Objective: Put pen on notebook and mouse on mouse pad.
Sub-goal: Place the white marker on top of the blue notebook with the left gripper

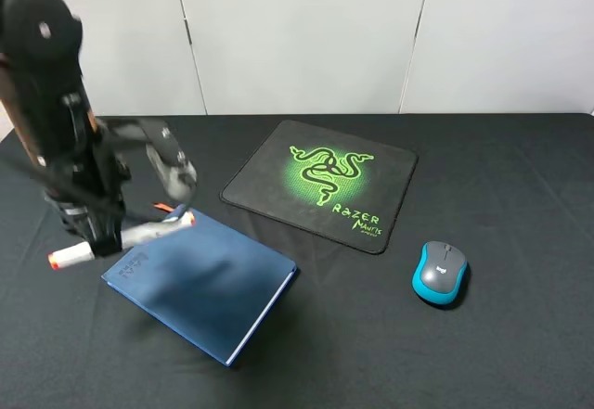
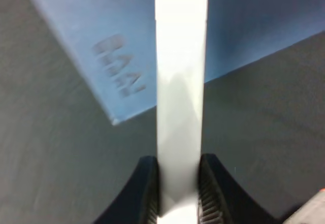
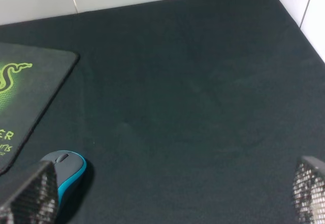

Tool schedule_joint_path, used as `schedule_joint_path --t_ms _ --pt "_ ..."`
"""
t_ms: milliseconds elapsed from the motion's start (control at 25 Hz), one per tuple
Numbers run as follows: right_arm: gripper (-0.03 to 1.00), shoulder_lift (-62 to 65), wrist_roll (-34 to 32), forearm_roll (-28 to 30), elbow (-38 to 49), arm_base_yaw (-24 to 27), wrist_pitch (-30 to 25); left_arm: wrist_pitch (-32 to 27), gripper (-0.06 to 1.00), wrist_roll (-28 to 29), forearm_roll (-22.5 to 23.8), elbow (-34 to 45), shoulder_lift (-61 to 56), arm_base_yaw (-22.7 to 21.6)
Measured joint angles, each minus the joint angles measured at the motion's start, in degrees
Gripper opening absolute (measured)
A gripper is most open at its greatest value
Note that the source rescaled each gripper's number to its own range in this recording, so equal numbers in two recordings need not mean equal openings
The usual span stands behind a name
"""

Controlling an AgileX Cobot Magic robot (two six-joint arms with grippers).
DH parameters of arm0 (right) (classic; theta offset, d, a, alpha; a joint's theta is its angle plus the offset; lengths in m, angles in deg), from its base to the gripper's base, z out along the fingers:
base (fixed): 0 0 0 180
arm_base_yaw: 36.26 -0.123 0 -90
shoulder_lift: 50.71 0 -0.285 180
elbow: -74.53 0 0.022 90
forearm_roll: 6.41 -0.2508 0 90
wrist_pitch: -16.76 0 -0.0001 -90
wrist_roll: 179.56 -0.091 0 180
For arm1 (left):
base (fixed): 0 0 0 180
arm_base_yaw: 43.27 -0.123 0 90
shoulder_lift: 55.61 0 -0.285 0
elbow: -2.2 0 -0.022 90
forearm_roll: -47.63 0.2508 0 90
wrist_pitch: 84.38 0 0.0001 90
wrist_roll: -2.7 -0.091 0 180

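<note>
Black and ribbed, the left fingers (image 2: 147, 196) are closed tight on the pen (image 2: 180, 102). They pinch its white barrel partway along, so one orange tip sticks out over the bare counter (image 1: 520, 353) and the other reaches the far edge of the blue notebook (image 1: 200, 288). From where I stand the pen's long axis crosses only the lettered corner — the cover's middle lies off to one side of the barrel, toward the front and centre of the counter. That looks to be the way the pen must go before release. Over on the other side, the right fingers (image 3: 28, 196) are spread wide on nothing. The mouse (image 1: 439, 272) sits on the counter just off the mouse pad (image 1: 320, 182) — nearer this arm.
</note>
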Motion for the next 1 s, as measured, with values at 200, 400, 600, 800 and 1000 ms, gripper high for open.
schedule_joint_path --t_ms 200,400,600,800,1000 --pt "1.00 0.00 0.00 0.00 0.00 0.00 0.00 8.89 0.00 -2.40 -0.04 4.83 0.30 0.23" --pt "1.00 0.00 0.00 0.00 0.00 0.00 0.00 13.86 0.00 -8.08 -0.18 5.08 4.23 1.71" --pt "1.00 0.00 0.00 0.00 0.00 0.00 0.00 15.95 0.00 -12.16 -0.18 5.21 7.76 4.96" --pt "1.00 0.00 0.00 0.00 0.00 0.00 0.00 19.93 0.00 -13.88 -0.23 5.21 8.37 5.38" --pt "1.00 0.00 0.00 0.00 0.00 0.00 0.06 22.56 0.00 -17.29 -0.23 5.21 9.54 5.38"
